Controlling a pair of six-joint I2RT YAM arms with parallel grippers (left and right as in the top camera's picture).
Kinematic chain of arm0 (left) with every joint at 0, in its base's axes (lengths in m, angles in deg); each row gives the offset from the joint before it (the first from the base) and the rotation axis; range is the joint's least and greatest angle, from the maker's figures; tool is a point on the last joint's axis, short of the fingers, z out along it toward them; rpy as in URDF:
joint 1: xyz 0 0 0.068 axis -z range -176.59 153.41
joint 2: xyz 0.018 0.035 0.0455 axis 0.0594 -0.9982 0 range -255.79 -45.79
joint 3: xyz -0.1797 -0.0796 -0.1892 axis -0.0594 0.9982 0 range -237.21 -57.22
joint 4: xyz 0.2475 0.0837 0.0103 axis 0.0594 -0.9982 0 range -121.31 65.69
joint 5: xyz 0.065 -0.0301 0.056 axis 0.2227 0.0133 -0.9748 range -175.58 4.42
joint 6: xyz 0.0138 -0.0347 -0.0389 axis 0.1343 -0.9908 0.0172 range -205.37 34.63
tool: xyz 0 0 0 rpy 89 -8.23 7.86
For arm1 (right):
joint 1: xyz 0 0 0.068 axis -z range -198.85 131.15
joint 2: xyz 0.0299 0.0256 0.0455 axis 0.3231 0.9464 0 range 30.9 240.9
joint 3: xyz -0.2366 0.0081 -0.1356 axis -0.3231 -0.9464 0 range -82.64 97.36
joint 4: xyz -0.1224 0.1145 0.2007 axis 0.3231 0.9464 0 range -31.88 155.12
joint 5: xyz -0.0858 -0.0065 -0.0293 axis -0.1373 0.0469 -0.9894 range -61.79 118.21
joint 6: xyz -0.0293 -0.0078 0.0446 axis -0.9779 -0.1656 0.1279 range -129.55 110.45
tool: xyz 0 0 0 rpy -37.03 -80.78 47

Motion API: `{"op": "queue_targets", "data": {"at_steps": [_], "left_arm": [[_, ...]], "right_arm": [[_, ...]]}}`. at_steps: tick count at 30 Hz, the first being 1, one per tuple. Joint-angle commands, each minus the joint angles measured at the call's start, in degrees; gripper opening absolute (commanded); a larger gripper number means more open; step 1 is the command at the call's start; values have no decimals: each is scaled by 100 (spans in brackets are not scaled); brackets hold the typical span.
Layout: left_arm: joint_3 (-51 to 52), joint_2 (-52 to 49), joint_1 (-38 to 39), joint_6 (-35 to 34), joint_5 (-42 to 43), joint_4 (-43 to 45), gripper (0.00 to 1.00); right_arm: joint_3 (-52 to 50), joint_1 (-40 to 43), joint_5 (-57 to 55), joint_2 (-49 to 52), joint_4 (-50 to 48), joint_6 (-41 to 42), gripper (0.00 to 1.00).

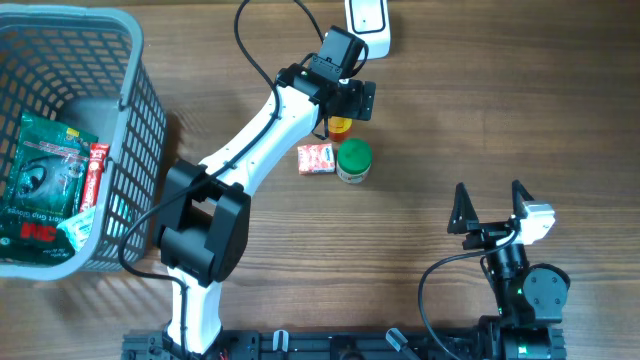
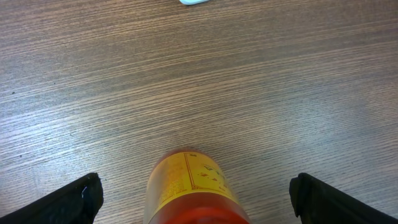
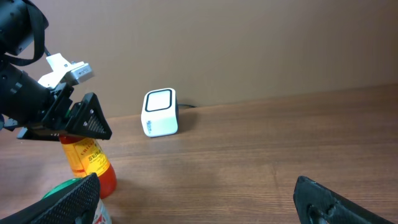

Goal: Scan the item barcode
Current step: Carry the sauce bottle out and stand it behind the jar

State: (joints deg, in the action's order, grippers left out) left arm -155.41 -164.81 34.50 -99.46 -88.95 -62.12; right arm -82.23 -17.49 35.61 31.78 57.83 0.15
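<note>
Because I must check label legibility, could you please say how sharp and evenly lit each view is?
Overhead: even soft light, sharp, faint shadow beside the basket. Left wrist: table grain crisp, the close yellow bottle slightly soft, print unreadable. Right wrist: scanner sharp.

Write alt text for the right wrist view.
The left gripper hangs open over a standing yellow bottle on a wooden table. A white barcode scanner stands farther back, and the open right gripper frames the bottom corners.

Wood table [image 1: 450, 130], five things.
On it: basket [image 1: 150, 110] (grey, at left), scanner [image 1: 368, 22], bottle [image 1: 341, 127], box [image 1: 316, 158] beside jar [image 1: 353, 160].
</note>
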Motion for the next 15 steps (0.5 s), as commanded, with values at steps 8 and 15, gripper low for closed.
{"op": "queue_targets", "data": {"at_steps": [8,15], "left_arm": [[-7,767,31,13,-20,-22,100],[-7,1320,31,15,-299,-83,100]], "right_arm": [[-11,-22,-37,-46,-26,-59,100],[-11,-22,-35,-46,-26,-55,100]]}}
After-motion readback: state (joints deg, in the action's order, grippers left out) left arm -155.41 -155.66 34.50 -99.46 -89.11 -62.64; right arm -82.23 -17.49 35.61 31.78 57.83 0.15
